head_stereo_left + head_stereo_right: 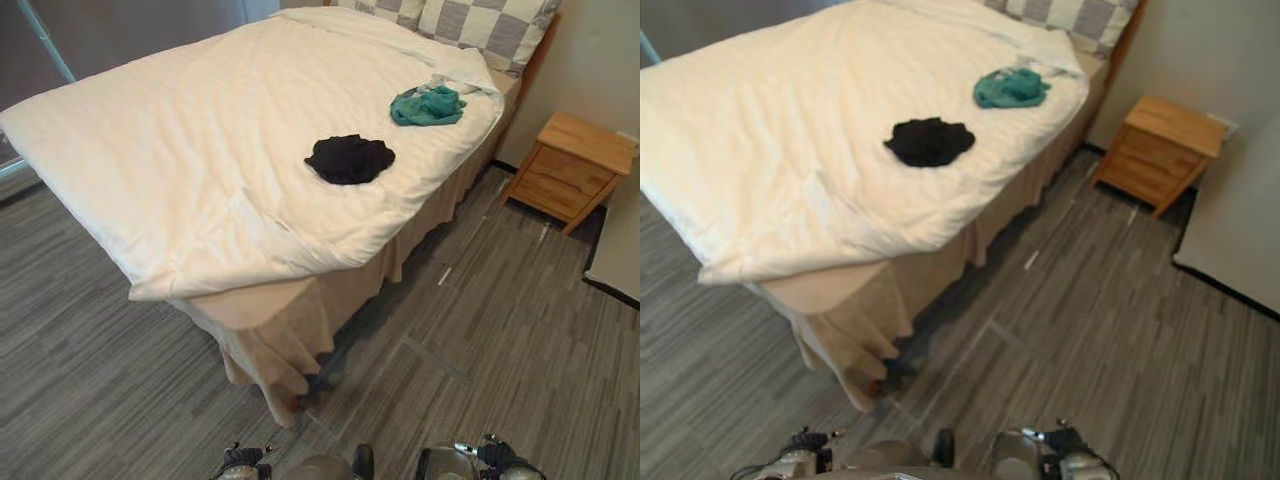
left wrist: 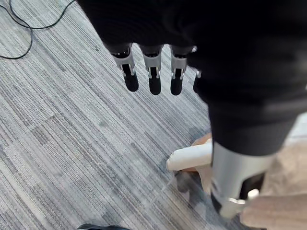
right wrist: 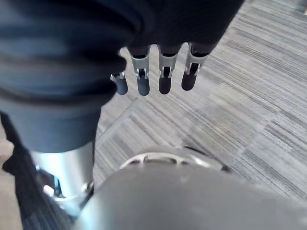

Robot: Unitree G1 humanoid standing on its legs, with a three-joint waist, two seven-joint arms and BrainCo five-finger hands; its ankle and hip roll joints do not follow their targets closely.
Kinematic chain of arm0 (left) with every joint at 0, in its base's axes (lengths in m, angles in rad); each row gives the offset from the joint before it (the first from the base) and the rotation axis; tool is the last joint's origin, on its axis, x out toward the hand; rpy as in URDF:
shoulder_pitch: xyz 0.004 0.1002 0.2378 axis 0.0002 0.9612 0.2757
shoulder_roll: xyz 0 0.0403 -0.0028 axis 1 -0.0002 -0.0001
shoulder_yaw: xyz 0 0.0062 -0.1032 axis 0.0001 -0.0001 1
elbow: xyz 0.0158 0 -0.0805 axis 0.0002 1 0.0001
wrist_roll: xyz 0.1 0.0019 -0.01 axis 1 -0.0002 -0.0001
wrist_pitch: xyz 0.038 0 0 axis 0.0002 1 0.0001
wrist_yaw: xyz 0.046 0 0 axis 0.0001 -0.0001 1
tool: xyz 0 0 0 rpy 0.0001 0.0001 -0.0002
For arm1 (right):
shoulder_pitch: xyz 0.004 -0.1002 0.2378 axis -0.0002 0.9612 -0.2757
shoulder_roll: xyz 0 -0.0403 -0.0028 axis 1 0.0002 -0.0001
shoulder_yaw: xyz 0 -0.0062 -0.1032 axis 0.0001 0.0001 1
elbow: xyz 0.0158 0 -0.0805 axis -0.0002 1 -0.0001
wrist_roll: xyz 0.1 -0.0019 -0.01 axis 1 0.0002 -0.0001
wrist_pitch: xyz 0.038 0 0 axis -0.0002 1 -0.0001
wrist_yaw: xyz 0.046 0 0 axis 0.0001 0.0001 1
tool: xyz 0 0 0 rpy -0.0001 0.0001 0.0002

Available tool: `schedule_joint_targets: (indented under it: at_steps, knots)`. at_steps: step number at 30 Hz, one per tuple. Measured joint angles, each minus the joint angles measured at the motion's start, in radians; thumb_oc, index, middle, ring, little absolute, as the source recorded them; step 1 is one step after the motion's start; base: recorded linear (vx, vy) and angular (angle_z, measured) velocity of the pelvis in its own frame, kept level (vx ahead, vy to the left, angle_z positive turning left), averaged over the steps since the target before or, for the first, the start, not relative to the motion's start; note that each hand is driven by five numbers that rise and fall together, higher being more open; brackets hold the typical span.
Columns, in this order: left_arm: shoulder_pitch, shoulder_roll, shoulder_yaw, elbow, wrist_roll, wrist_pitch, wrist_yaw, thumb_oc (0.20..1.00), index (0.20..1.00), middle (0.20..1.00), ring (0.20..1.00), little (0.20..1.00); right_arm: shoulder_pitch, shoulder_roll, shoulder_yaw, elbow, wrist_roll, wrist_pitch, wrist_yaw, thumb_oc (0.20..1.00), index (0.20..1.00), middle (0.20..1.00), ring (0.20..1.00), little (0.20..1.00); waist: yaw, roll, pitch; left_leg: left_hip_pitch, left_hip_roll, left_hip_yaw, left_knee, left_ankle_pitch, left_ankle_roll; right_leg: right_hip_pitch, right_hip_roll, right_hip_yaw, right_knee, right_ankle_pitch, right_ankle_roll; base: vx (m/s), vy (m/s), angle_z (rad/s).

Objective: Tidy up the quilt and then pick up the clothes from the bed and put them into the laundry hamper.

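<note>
**Clothes on bed, both hands down over floor**

The quilt (image 1: pixel 200 150) covers the bed (image 1: pixel 290 310), lying flat. The black garment (image 1: pixel 349 159) sits near the quilt's middle; the teal garment (image 1: pixel 428 105) lies beyond it, near the checked pillows (image 1: pixel 480 25). Both are well apart from the hands. The left hand (image 2: pixel 153 72) hangs over the floor (image 1: pixel 480 340), fingers straight and relaxed, holding nothing. The right hand (image 3: pixel 158 72) does likewise. A wooden nightstand (image 1: pixel 570 165) stands beside the bed. The pillows are cut off at the frame edge.
</note>
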Motion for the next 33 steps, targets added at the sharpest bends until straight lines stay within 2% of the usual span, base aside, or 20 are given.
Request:
schedule_joint_targets:
  at_steps: [1,2,3,5,6,7,8,10,11,12,14,16,17,18,20,22,23,26,28,33]
  knots:
    - [0.000,-0.008,0.007,0.019,-0.006,0.001,0.003,1.000,1.000,1.000,1.000,1.000,0.031,-0.020,0.020,-0.029,0.006,-0.010,-0.006,1.000,1.000,1.000,1.000,1.000,-0.037,0.046,-0.025,-0.044,0.165,-0.098,0.002,-0.110,0.074,0.000,0.044,0.114,-0.104,0.020,0.123,0.32,-0.176,1.54]
    - [0.010,0.001,0.000,0.021,-0.007,0.001,-0.001,1.000,1.000,1.000,1.000,1.000,0.016,-0.008,0.024,-0.017,0.008,-0.017,-0.005,1.000,1.000,1.000,1.000,1.000,-0.015,0.019,-0.019,-0.013,0.109,-0.132,0.003,-0.096,0.139,-0.017,0.026,0.189,-0.132,0.036,0.151,0.43,-0.247,1.65]
    - [0.023,0.001,-0.015,0.020,-0.007,-0.007,0.002,1.000,1.000,1.000,1.000,1.000,0.019,0.012,0.020,0.000,0.033,-0.017,-0.019,1.000,1.000,1.000,1.000,1.000,-0.024,0.026,-0.023,0.039,0.116,-0.225,-0.074,-0.082,0.127,-0.005,0.085,0.290,-0.187,0.041,0.142,0.27,-0.202,1.62]
    - [0.029,0.000,-0.027,0.002,-0.015,-0.009,0.000,1.000,1.000,1.000,1.000,1.000,0.014,0.012,0.015,0.012,0.037,-0.001,-0.022,1.000,1.000,1.000,1.000,1.000,-0.038,0.020,-0.031,0.098,0.113,-0.319,-0.185,-0.038,0.125,0.011,0.130,0.339,-0.196,0.044,0.140,0.21,-0.238,1.86]
    - [0.060,-0.007,-0.026,-0.003,-0.029,-0.008,0.002,1.000,1.000,1.000,1.000,1.000,0.012,0.017,0.015,0.028,0.034,0.013,-0.021,1.000,1.000,1.000,1.000,1.000,-0.033,0.000,-0.048,0.154,0.106,-0.349,-0.251,-0.013,0.131,0.048,0.131,0.319,-0.220,0.053,0.121,0.14,-0.257,1.10]
    - [0.084,-0.010,-0.026,-0.003,-0.029,-0.007,0.003,1.000,1.000,1.000,1.000,1.000,0.008,0.019,0.015,0.030,0.034,0.017,-0.021,1.000,1.000,1.000,1.000,1.000,-0.035,-0.009,-0.059,0.177,0.102,-0.372,-0.271,-0.012,0.127,0.069,0.129,0.326,-0.233,0.127,0.086,0.16,-0.321,1.07]
    - [0.117,-0.040,-0.018,0.002,-0.032,-0.006,0.010,1.000,1.000,1.000,1.000,1.000,-0.013,0.009,0.015,0.031,0.030,0.025,-0.018,1.000,1.000,1.000,1.000,1.000,-0.027,0.042,-0.072,0.197,0.139,-0.397,-0.285,-0.023,0.110,0.101,0.146,0.277,-0.243,0.140,0.084,0.09,-0.220,0.76]
    - [0.140,-0.065,-0.002,0.002,-0.040,-0.005,0.029,1.000,1.000,1.000,1.000,1.000,-0.038,-0.009,0.027,0.031,-0.004,0.052,-0.012,1.000,1.000,1.000,1.000,1.000,-0.016,0.079,-0.089,0.202,0.179,-0.368,-0.285,-0.013,0.085,0.153,0.164,0.211,-0.297,0.169,0.090,0.08,-0.285,0.80]
    - [0.151,-0.071,0.007,0.003,-0.042,-0.008,0.037,1.000,1.000,1.000,1.000,1.000,-0.060,-0.010,0.033,0.031,-0.004,0.063,-0.008,1.000,1.000,1.000,1.000,1.000,-0.001,0.083,-0.091,0.200,0.191,-0.358,-0.282,0.001,0.065,0.175,0.170,0.186,-0.316,0.170,0.089,0.06,-0.362,0.64]
    - [0.151,-0.071,0.012,0.002,-0.052,-0.009,0.042,1.000,1.000,1.000,1.000,1.000,-0.059,-0.009,0.042,0.030,-0.004,0.069,-0.005,1.000,1.000,1.000,1.000,1.000,0.001,0.079,-0.091,0.201,0.191,-0.354,-0.271,0.004,0.059,0.189,0.170,0.174,-0.331,0.176,0.087,0.02,-0.237,0.45]
    - [0.155,-0.068,0.055,0.004,-0.081,-0.018,0.064,1.000,1.000,1.000,1.000,1.000,-0.079,-0.007,0.056,0.018,-0.003,0.089,0.004,1.000,1.000,1.000,1.000,1.000,0.041,0.035,-0.097,0.162,0.200,-0.298,-0.211,0.017,0.021,0.249,0.167,0.125,-0.389,0.179,0.061,-0.01,-0.210,0.57]
    - [0.149,-0.061,0.071,-0.001,-0.115,-0.031,0.084,1.000,1.000,1.000,1.000,1.000,-0.080,-0.013,0.050,0.013,-0.003,0.098,0.004,1.000,1.000,1.000,1.000,1.000,0.049,0.011,-0.091,0.131,0.252,-0.236,-0.263,0.027,0.017,0.267,0.173,0.063,-0.401,0.162,0.026,-0.08,-0.108,0.80]
    - [0.151,-0.061,0.076,-0.009,-0.115,-0.032,0.090,1.000,1.000,1.000,1.000,1.000,-0.079,-0.016,0.050,0.013,-0.002,0.101,0.002,1.000,1.000,1.000,1.000,1.000,0.050,0.009,-0.091,0.115,0.267,-0.203,-0.277,0.038,0.016,0.270,0.173,0.040,-0.402,0.161,0.025,-0.08,-0.016,1.09]
    - [0.140,-0.061,0.080,-0.013,-0.113,-0.034,0.111,1.000,1.000,1.000,1.000,1.000,-0.069,-0.031,0.049,0.012,-0.001,0.102,-0.001,1.000,1.000,1.000,1.000,1.000,0.038,-0.003,-0.088,0.063,0.293,-0.116,-0.253,0.083,0.010,0.281,0.164,-0.029,-0.419,0.156,0.019,-0.03,0.033,1.18]
    - [0.127,-0.061,0.083,-0.023,-0.114,-0.042,0.127,1.000,1.000,1.000,1.000,1.000,-0.042,-0.041,0.019,0.016,0.002,0.109,-0.006,1.000,1.000,1.000,1.000,1.000,0.027,0.004,-0.084,0.026,0.312,-0.018,-0.262,0.095,0.011,0.289,0.150,-0.086,-0.420,0.140,-0.002,0.03,0.065,1.04]
    - [0.136,-0.065,0.094,-0.051,-0.129,-0.069,0.195,1.000,1.000,1.000,1.000,1.000,-0.032,-0.046,-0.015,0.024,0.006,0.116,-0.021,1.000,1.000,1.000,1.000,1.000,0.018,0.025,-0.083,0.043,0.331,0.019,-0.326,0.120,0.021,0.302,0.147,-0.096,-0.419,0.120,0.005,0.06,0.080,0.38]
    - [0.142,-0.069,0.142,-0.107,-0.168,-0.085,0.255,1.000,1.000,1.000,1.000,1.000,-0.023,-0.044,-0.036,0.032,0.006,0.121,-0.022,1.000,1.000,1.000,1.000,1.000,0.027,0.040,-0.074,0.079,0.317,0.021,-0.370,0.133,0.016,0.298,0.135,-0.074,-0.414,0.110,0.019,0.05,0.072,0.04]
    - [0.144,-0.032,0.184,-0.246,-0.172,-0.131,0.366,1.000,1.000,1.000,1.000,1.000,-0.006,-0.033,-0.036,0.027,0.002,0.124,-0.014,1.000,1.000,1.000,1.000,1.000,0.020,0.035,-0.076,0.103,0.261,0.028,-0.410,0.145,0.033,0.297,0.092,-0.008,-0.417,0.113,0.024,0.10,0.085,-0.04]
    - [0.145,0.053,0.189,-0.486,-0.098,-0.136,0.462,1.000,1.000,1.000,1.000,1.000,0.021,-0.026,-0.033,0.018,-0.005,0.123,0.013,1.000,1.000,1.000,1.000,1.000,0.019,0.036,-0.080,0.121,0.225,0.033,-0.450,0.149,0.038,0.282,0.063,0.032,-0.416,0.127,0.047,0.09,0.063,-0.21]
    - [0.059,0.258,0.218,-0.673,0.082,-0.124,0.509,1.000,1.000,1.000,1.000,1.000,0.072,-0.036,-0.020,-0.007,-0.071,0.107,0.050,1.000,1.000,1.000,1.000,1.000,-0.020,0.081,-0.093,0.135,0.218,0.060,-0.469,0.164,0.055,0.277,0.054,0.061,-0.425,0.146,0.083,0.10,0.030,-0.21]
